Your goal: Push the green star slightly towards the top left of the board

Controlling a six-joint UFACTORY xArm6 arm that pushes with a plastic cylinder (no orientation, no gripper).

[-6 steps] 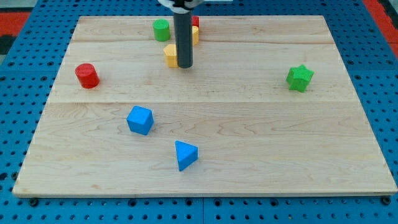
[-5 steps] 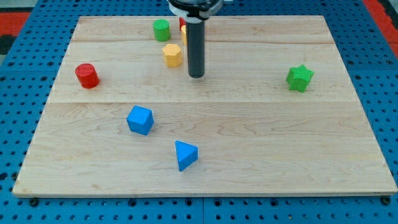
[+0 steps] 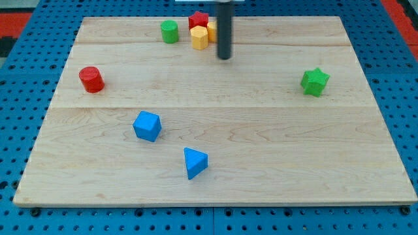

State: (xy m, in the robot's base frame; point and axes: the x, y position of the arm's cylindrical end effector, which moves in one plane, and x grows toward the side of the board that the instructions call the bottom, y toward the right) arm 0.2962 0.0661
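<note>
My tip is now sitting higher up the wooden board, just right of the yellow block; it has no claw. The faceted green star is lying well right.

Single camera, raised before the board's bottom edge, angled downward, whole board framed

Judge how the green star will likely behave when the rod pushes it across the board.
The green star sits flat on the smooth wooden board, so it probably slides rather than rolls. Its pointed outline may make it turn under an off-centre push. My tip is well away, towards the view's left.
</note>
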